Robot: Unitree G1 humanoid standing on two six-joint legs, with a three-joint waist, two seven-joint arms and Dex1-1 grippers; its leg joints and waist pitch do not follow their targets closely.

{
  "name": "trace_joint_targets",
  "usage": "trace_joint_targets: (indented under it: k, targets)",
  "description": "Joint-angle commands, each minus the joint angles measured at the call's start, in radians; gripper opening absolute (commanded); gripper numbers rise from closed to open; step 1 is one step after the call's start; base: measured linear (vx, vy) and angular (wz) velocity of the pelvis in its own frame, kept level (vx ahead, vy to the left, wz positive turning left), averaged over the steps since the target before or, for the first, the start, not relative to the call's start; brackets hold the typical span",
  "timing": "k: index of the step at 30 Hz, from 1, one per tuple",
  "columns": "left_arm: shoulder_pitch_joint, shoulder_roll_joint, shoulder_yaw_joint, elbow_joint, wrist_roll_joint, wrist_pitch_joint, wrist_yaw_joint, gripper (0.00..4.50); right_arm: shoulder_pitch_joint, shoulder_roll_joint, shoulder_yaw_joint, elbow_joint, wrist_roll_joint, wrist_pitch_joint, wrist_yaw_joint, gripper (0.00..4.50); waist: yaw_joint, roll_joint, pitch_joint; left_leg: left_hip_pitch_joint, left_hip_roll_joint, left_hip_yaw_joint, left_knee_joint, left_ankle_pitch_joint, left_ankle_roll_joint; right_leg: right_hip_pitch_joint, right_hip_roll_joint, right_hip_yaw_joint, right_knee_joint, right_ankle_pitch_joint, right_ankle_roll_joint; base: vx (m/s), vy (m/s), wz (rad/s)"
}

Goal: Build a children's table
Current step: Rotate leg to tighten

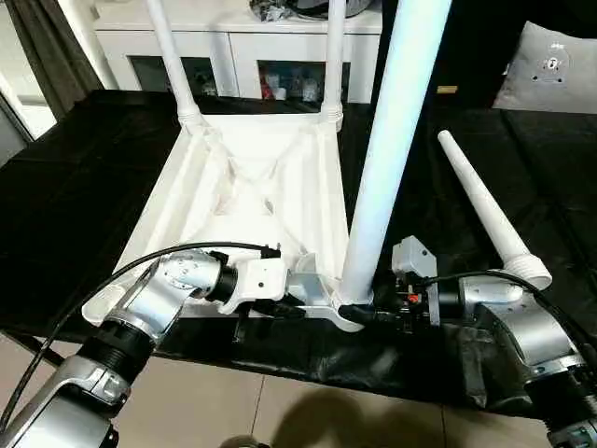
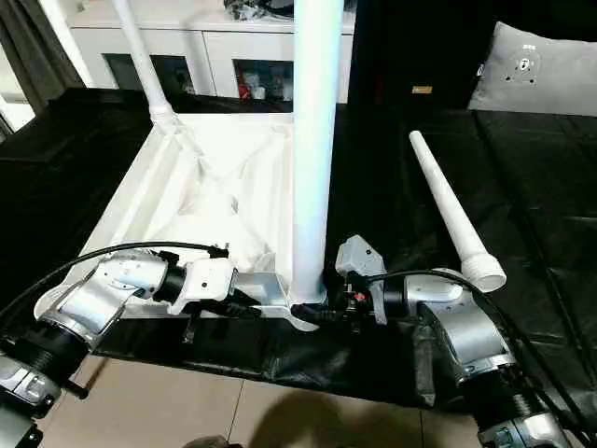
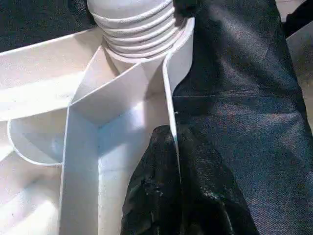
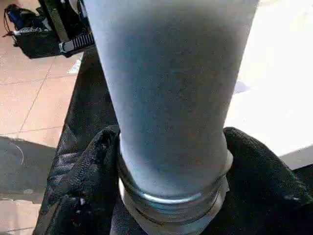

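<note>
The upturned table top (image 1: 252, 187) lies on the black-covered surface (image 1: 84, 177). The left gripper (image 1: 303, 301) reaches in slanting down, pinched on the top's near rim. The right gripper (image 2: 312, 313), level from the opposite side, straddles the base of the upright leg (image 2: 312, 159) at the near corner socket, its fingers (image 4: 88, 181) either side; a loose leg (image 2: 452, 210) lies beside the top.

Table top (image 1: 252, 187): white, diagonal-ribbed underside. Legs (image 1: 485, 210): white. Cloth (image 1: 84, 187) beneath: black. Forearms (image 1: 163, 289): silver. Fingers (image 4: 83, 191): black. Cabinet (image 1: 233, 42), upper frame: white. Floor (image 1: 224, 401): beige tile.
</note>
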Motion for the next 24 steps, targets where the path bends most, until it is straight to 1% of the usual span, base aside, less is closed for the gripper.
trace_joint_targets:
  k: [1, 3, 4, 5, 6, 7, 8, 9, 10, 11, 12, 13, 14, 15, 16, 17, 18, 19, 20, 21, 22, 23, 24]
  targets:
    - [0.018, 0.004, -0.053, -0.012, 0.029, -0.008, -0.062, 0.00, -0.005, 0.006, 0.006, -0.004, 0.010, 0.009, 0.022, 2.77, -0.003, -0.016, -0.067, -0.001, 0.055, -0.012, -0.057, -0.113, 0.083, 0.056, -0.083, 0.048, -0.056, -0.173, -0.207, 0.000, 0.000, 0.00]
    - [0.027, 0.002, -0.047, -0.022, 0.017, 0.009, -0.061, 0.00, 0.004, 0.009, 0.005, -0.012, 0.014, 0.016, 0.023, 2.75, -0.003, -0.017, -0.066, -0.001, 0.054, -0.012, -0.057, -0.122, 0.079, 0.055, -0.083, 0.048, -0.056, -0.190, -0.204, 0.000, 0.000, 0.00]
    - [0.038, 0.000, -0.036, -0.034, 0.015, 0.045, -0.038, 0.00, 0.019, 0.018, 0.003, -0.027, 0.023, 0.034, 0.007, 2.74, -0.002, -0.016, -0.065, 0.000, 0.056, -0.011, -0.058, -0.128, 0.076, 0.055, -0.084, 0.049, -0.057, -0.200, -0.202, 0.000, 0.000, 0.00]
    - [0.039, -0.001, -0.036, -0.035, 0.015, 0.048, -0.037, 0.00, 0.021, 0.019, 0.003, -0.029, 0.024, 0.035, 0.005, 2.74, -0.003, -0.015, -0.064, 0.001, 0.057, -0.011, -0.059, -0.130, 0.075, 0.054, -0.085, 0.050, -0.058, -0.206, -0.202, 0.000, 0.000, 0.00]
    - [0.045, -0.003, -0.031, -0.045, 0.015, 0.070, -0.022, 0.00, 0.029, 0.025, 0.000, -0.039, 0.029, 0.051, -0.008, 2.74, -0.005, -0.021, -0.062, 0.001, 0.056, -0.011, -0.061, -0.140, 0.072, 0.054, -0.082, 0.049, -0.060, -0.228, -0.196, 0.000, 0.000, 0.00]
    - [0.066, -0.014, -0.016, -0.074, 0.006, 0.127, 0.014, 0.00, 0.042, 0.046, -0.003, -0.055, 0.030, 0.089, -0.054, 2.74, -0.005, -0.018, -0.061, 0.002, 0.056, -0.013, -0.062, -0.142, 0.068, 0.053, -0.084, 0.049, -0.061, -0.247, -0.191, 0.000, 0.000, 0.00]
    - [0.074, -0.019, -0.010, -0.085, 0.000, 0.148, 0.026, 0.00, 0.046, 0.054, -0.003, -0.060, 0.029, 0.101, -0.072, 2.73, -0.006, -0.018, -0.060, 0.001, 0.057, -0.013, -0.063, -0.145, 0.064, 0.053, -0.085, 0.050, -0.062, -0.258, -0.188, 0.000, 0.000, 0.00]
    - [0.097, -0.038, 0.008, -0.122, -0.016, 0.206, 0.067, 0.00, 0.056, 0.080, 0.003, -0.064, 0.008, 0.122, -0.130, 2.73, -0.009, -0.018, -0.058, 0.002, 0.057, -0.014, -0.065, -0.160, 0.056, 0.052, -0.085, 0.049, -0.065, -0.290, -0.182, 0.000, 0.000, 0.00]
    - [0.099, -0.040, 0.009, -0.127, -0.015, 0.214, 0.073, 0.00, 0.056, 0.084, 0.003, -0.063, 0.005, 0.124, -0.139, 2.73, -0.012, -0.019, -0.057, 0.002, 0.056, -0.014, -0.068, -0.168, 0.050, 0.051, -0.085, 0.049, -0.067, -0.308, -0.177, 0.000, 0.000, 0.00]
    - [0.113, -0.054, 0.017, -0.160, -0.014, 0.261, 0.108, 0.00, 0.054, 0.113, -0.001, -0.052, -0.015, 0.138, -0.202, 2.73, -0.021, -0.011, -0.053, 0.006, 0.055, -0.014, -0.071, -0.209, 0.037, 0.048, -0.084, 0.049, -0.077, -0.372, -0.163, 0.000, 0.000, 0.00]
    - [0.131, -0.079, 0.029, -0.205, -0.017, 0.321, 0.159, 0.00, 0.047, 0.165, -0.017, -0.028, -0.031, 0.152, -0.295, 2.73, -0.029, -0.011, -0.045, 0.009, 0.053, -0.016, -0.075, -0.257, 0.021, 0.045, -0.083, 0.048, -0.083, -0.452, -0.145, 0.000, 0.000, 0.00]
    - [0.148, -0.108, 0.040, -0.247, -0.022, 0.384, 0.207, 0.00, 0.038, 0.224, -0.041, -0.002, -0.036, 0.168, -0.388, 2.72, -0.042, -0.010, -0.037, 0.013, 0.046, -0.020, -0.078, -0.313, 0.003, 0.042, -0.085, 0.042, -0.094, -0.556, -0.119, 0.000, 0.000, 0.00]
    - [0.153, -0.123, 0.044, -0.263, -0.021, 0.406, 0.228, 0.00, 0.032, 0.252, -0.053, 0.012, -0.038, 0.176, -0.432, 2.72, -0.052, -0.011, -0.037, 0.016, 0.043, -0.022, -0.077, -0.334, -0.007, 0.040, -0.085, 0.040, -0.100, -0.599, -0.103, 0.000, 0.000, 0.00]
    - [0.159, -0.138, 0.048, -0.282, -0.018, 0.431, 0.248, 0.00, 0.028, 0.279, -0.065, 0.021, -0.040, 0.188, -0.475, 2.72, -0.069, -0.013, -0.038, 0.015, 0.038, -0.029, -0.077, -0.353, -0.014, 0.043, -0.087, 0.034, -0.107, -0.653, -0.071, 0.000, 0.000, 0.00]
    - [0.159, -0.138, 0.048, -0.282, -0.018, 0.431, 0.248, 0.00, 0.028, 0.279, -0.065, 0.021, -0.040, 0.188, -0.475, 2.72, -0.085, -0.012, -0.038, 0.007, 0.035, -0.033, -0.078, -0.360, -0.011, 0.046, -0.084, 0.029, -0.112, -0.666, -0.050, 0.000, 0.000, 0.00]
    - [0.162, -0.165, 0.049, -0.292, -0.008, 0.457, 0.282, 0.00, 0.019, 0.313, -0.070, 0.039, -0.054, 0.183, -0.526, 2.72, -0.089, -0.007, -0.039, 0.010, 0.035, -0.035, -0.078, -0.370, -0.008, 0.044, -0.084, 0.028, -0.114, -0.666, -0.044, 0.000, 0.000, 0.00]
    - [0.163, -0.206, 0.056, -0.297, 0.006, 0.492, 0.337, 0.00, 0.007, 0.357, -0.079, 0.062, -0.073, 0.180, -0.602, 2.72, -0.103, -0.007, -0.041, 0.013, 0.037, -0.034, -0.077, -0.381, -0.005, 0.039, -0.081, 0.030, -0.115, -0.639, -0.054, 0.000, 0.000, 0.00]
    - [0.152, -0.240, 0.061, -0.281, 0.020, 0.504, 0.384, 0.00, -0.007, 0.387, -0.084, 0.084, -0.096, 0.169, -0.668, 2.72, -0.112, -0.006, -0.039, 0.014, 0.035, -0.035, -0.075, -0.389, -0.002, 0.036, -0.080, 0.026, -0.119, -0.634, -0.061, 0.000, 0.000, 0.00]
    - [0.137, -0.269, 0.064, -0.261, 0.039, 0.513, 0.432, 0.00, -0.023, 0.409, -0.087, 0.107, -0.128, 0.150, -0.737, 2.72, -0.117, -0.006, -0.040, 0.015, 0.033, -0.035, -0.075, -0.393, -0.002, 0.035, -0.079, 0.024, -0.120, -0.632, -0.063, 0.000, 0.000, 0.00]
    - [0.137, -0.269, 0.064, -0.261, 0.039, 0.513, 0.432, 0.00, -0.023, 0.409, -0.087, 0.107, -0.128, 0.150, -0.737, 2.72, -0.126, -0.005, -0.041, 0.016, 0.032, -0.035, -0.074, -0.401, 0.001, 0.033, -0.077, 0.022, -0.123, -0.630, -0.063, 0.000, 0.000, 0.00]
    - [0.123, -0.285, 0.064, -0.244, 0.049, 0.514, 0.456, 0.00, -0.033, 0.417, -0.089, 0.121, -0.133, 0.137, -0.750, 2.72, -0.125, -0.006, -0.044, 0.016, 0.031, -0.035, -0.073, -0.391, 0.011, 0.037, -0.080, 0.025, -0.123, -0.609, -0.064, 0.000, 0.000, 0.00]
    - [0.122, -0.286, 0.063, -0.243, 0.050, 0.516, 0.458, 0.00, -0.033, 0.419, -0.092, 0.121, -0.131, 0.136, -0.748, 2.72, -0.126, -0.005, -0.044, 0.013, 0.032, -0.034, -0.074, -0.387, 0.017, 0.037, -0.079, 0.026, -0.122, -0.597, -0.067, 0.000, 0.000, 0.00]
    - [0.118, -0.290, 0.062, -0.242, 0.053, 0.521, 0.464, 0.00, -0.033, 0.425, -0.098, 0.119, -0.125, 0.133, -0.742, 2.72, -0.125, -0.005, -0.043, 0.013, 0.034, -0.033, -0.076, -0.392, 0.023, 0.035, -0.078, 0.027, -0.122, -0.581, -0.073, 0.000, 0.000, 0.00]
